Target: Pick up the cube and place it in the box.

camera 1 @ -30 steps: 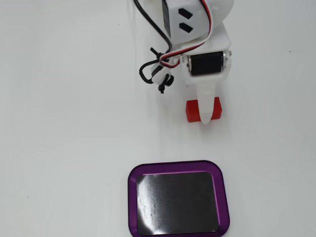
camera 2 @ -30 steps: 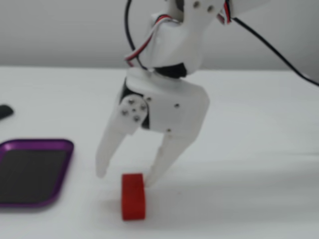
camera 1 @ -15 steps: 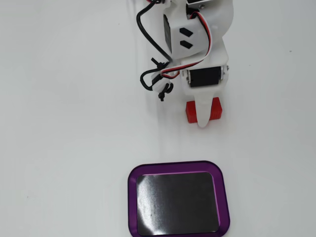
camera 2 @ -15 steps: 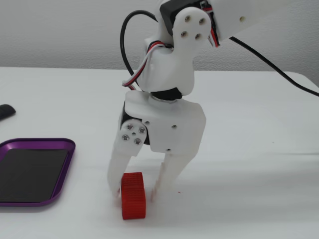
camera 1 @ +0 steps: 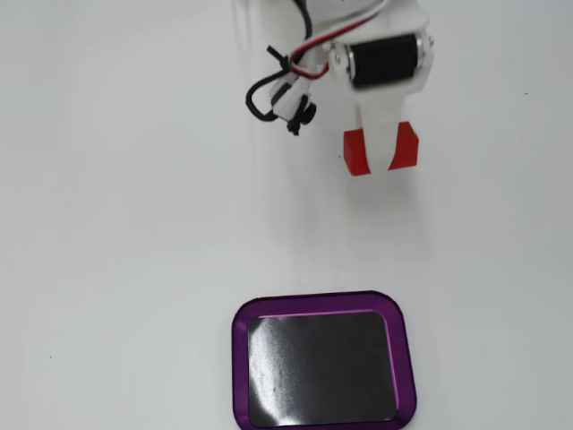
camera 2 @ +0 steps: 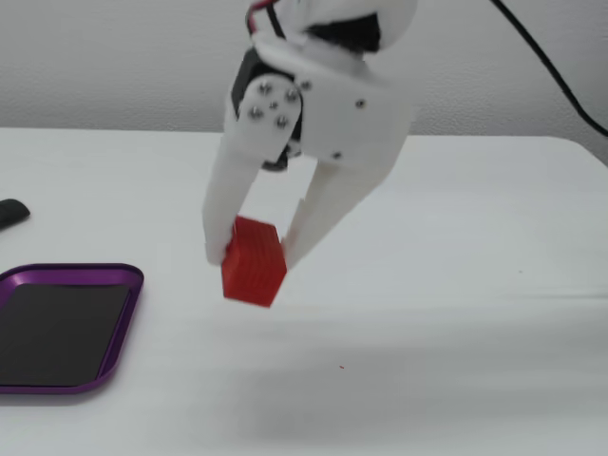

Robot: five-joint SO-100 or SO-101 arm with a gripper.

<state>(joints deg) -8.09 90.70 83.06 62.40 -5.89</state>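
The small bright red textured cube (camera 2: 253,262) hangs tilted above the white table (camera 2: 456,285), pinched between the white two-finger gripper's (camera 2: 253,255) tips. The grip looks shallow; it could slip before reaching the purple-rimmed black tray (camera 1: 323,367), well apart. No readable writing anywhere.

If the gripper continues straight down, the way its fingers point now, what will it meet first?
Probably the bare white table. The gripper, shut on the cube, hangs above it, with the box off to the left in this fixed view.
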